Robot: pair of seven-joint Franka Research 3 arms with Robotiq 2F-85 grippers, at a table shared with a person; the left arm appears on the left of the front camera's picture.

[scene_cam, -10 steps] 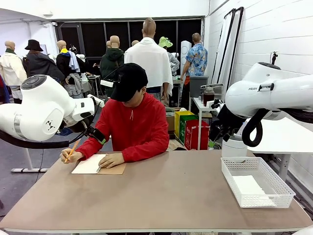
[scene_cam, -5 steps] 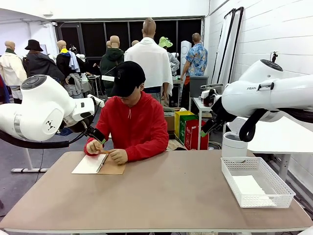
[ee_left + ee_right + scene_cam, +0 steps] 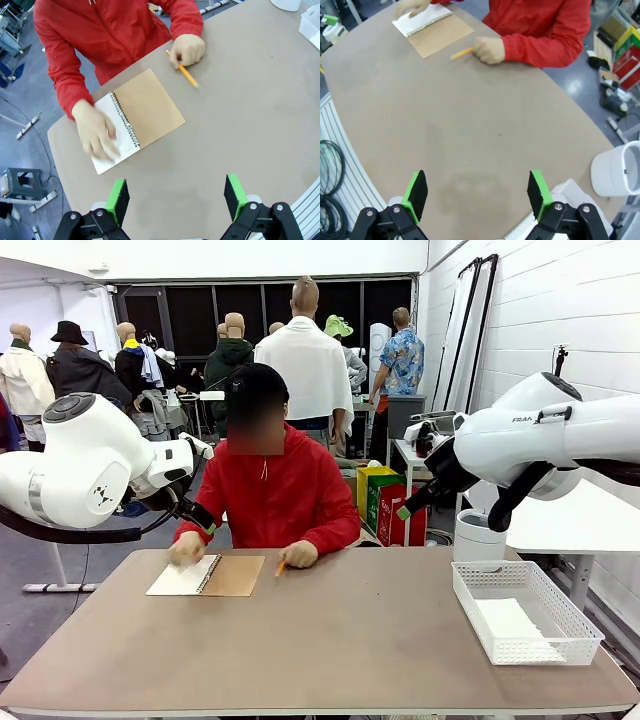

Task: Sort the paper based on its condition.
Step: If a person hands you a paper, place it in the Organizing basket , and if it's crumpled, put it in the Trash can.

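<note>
A white sheet of paper (image 3: 508,620) lies flat in the white mesh basket (image 3: 470,590) at the table's right. A person in red sits at the far side with one hand (image 3: 97,135) pressed on the white page of an open spiral notebook with a brown cover (image 3: 150,107) (image 3: 232,576). The person's other hand holds a yellow pencil (image 3: 186,75) (image 3: 461,53) on the table beside the notebook. My left gripper (image 3: 176,197) hangs open high above the table in front of the notebook. My right gripper (image 3: 477,192) is open too, high over the table's bare middle.
A white bucket (image 3: 615,167) (image 3: 480,538) stands on the table's far right corner. Both arms are held above table height at the left (image 3: 90,460) and right (image 3: 540,435) sides. Bare tabletop (image 3: 340,640) stretches between notebook and basket.
The person has sat up, moved the pencil hand off the notebook to its right and laid the other hand on the page. My right gripper has swung lower and toward the middle.
</note>
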